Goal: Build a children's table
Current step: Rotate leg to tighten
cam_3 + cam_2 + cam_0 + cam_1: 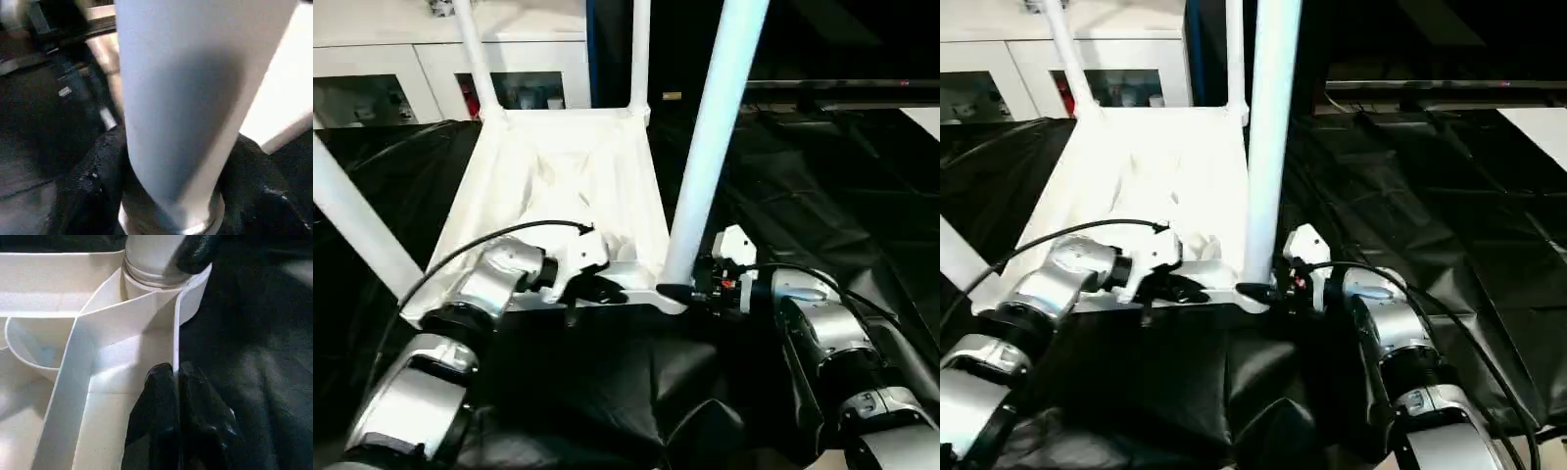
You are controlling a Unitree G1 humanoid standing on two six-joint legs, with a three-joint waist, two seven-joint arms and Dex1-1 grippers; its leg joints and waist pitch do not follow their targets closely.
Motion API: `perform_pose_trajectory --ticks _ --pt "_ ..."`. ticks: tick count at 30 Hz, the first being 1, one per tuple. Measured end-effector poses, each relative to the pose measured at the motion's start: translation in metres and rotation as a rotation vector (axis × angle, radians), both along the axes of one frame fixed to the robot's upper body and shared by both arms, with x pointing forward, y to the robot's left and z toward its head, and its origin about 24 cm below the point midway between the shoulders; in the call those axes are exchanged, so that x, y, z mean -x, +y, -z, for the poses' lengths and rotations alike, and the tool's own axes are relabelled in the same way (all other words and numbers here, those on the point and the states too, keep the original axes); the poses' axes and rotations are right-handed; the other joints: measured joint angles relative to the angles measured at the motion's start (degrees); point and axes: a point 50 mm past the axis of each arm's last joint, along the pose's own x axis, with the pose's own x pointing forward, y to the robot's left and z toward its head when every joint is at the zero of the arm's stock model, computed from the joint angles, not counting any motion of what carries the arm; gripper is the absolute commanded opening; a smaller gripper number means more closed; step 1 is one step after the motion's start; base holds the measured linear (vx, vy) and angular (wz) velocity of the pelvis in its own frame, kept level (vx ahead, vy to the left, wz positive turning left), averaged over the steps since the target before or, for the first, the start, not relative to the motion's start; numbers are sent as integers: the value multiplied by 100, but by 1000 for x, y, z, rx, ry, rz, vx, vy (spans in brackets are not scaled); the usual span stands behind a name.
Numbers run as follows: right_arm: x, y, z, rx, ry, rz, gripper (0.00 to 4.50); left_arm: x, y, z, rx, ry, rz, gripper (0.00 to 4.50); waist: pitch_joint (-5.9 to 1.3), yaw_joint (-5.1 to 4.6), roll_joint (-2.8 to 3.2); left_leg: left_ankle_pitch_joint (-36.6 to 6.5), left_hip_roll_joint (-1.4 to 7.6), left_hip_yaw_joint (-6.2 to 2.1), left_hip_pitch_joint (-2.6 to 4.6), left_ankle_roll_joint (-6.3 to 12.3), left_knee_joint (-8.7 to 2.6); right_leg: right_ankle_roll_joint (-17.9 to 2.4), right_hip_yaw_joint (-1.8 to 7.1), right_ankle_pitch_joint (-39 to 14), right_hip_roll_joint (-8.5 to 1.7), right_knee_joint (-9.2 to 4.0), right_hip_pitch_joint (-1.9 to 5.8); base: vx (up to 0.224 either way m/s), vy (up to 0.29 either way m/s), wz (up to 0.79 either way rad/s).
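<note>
The white tabletop (558, 176) lies upside down on the black cloth (803, 196), with legs standing up in its corners. The left gripper (176, 377) has its fingers pinched shut on the thin near rim, and the right gripper (690, 292) has its fingers around the bottom of the near-right leg (710, 147). To do this well, I think the left should hold firm while the right pushes the leg straight down, not tilted.

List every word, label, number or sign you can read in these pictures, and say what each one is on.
None can be read.
The tabletop, the near right leg and both grippers, left and right, carry no visible print.
The items behind the cabinet doors are too blurred to read.
</note>
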Motion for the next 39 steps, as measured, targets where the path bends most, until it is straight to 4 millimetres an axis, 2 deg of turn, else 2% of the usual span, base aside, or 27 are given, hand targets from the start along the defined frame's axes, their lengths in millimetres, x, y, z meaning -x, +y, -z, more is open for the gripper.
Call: perform_pose_trajectory --ticks 5,8,10,13,15,18,21,23,25,28,34,36,39 --pt "-9 5 11 -43 -3 295 211 -6 -24 7 5 -29 -140 0 -9 -43 9 -2 -6 -3 102 -3 -12 50 3 -30 -1 -22 93 0 0 0" --pt "-14 9 14 -70 12 469 209 -8 -42 10 16 -40 -211 0 -21 -71 26 -3 -17 -8 121 -2 -35 53 5 -32 -3 -67 118 0 0 0" --pt "-17 11 14 -75 13 535 209 -9 -48 11 26 -45 -245 0 -31 -92 42 -3 -22 -12 122 -1 -47 53 4 -32 -3 -99 131 0 0 0" --pt "-17 14 15 -61 -3 541 209 -8 -49 12 23 -46 -250 0 -38 -152 52 -5 -39 -14 125 2 -47 53 11 -32 -11 -112 143 0 0 0" --pt "-17 14 14 -62 -11 538 261 -8 -49 12 23 -47 -248 0 -38 -163 52 -6 -47 -15 125 5 -47 53 13 -32 -18 -113 146 0 0 0" --pt "-14 9 13 -75 -8 466 283 -7 -46 12 26 -34 -207 0 -37 -180 54 -13 -54 -15 119 16 -48 53 13 -32 -24 -119 146 0 0 0" --pt "-4 -5 10 -47 -9 285 283 -2 -36 11 43 -26 -127 0 -36 -159 55 -15 -53 -15 113 21 -57 51 11 -31 -25 -113 143 0 0 0" --pt "1 -11 6 -25 3 176 283 1 -29 10 43 -19 -71 0 -36 -128 55 -15 -50 -15 111 20 -61 50 9 -30 -24 -92 135 0 0 0" --pt "9 -19 2 -2 22 48 283 5 -23 7 53 -4 2 0 -32 -44 44 -14 -44 -14 85 20 -71 50 3 -29 -24 -84 106 0 0 0" --pt "15 -20 0 15 53 -78 283 12 -16 5 55 31 91 0 -31 10 42 -13 -37 -9 70 20 -72 51 0 -30 -24 -73 92 0 0 0" --pt "20 -19 -3 24 90 -225 283 16 -6 1 41 62 169 0 -14 49 8 -18 -37 -5 50 26 -72 60 1 -37 -24 -84 82 0 0 0" --pt "19 -18 -4 24 98 -237 250 16 -4 1 38 63 171 0 -8 46 -1 -19 -37 -5 51 25 -72 60 1 -37 -24 -83 81 0 0 0" --pt "17 -17 -8 21 97 -255 248 16 -2 0 35 63 169 0 2 38 -18 -18 -36 -5 54 23 -72 60 2 -36 -24 -80 81 0 0 0"
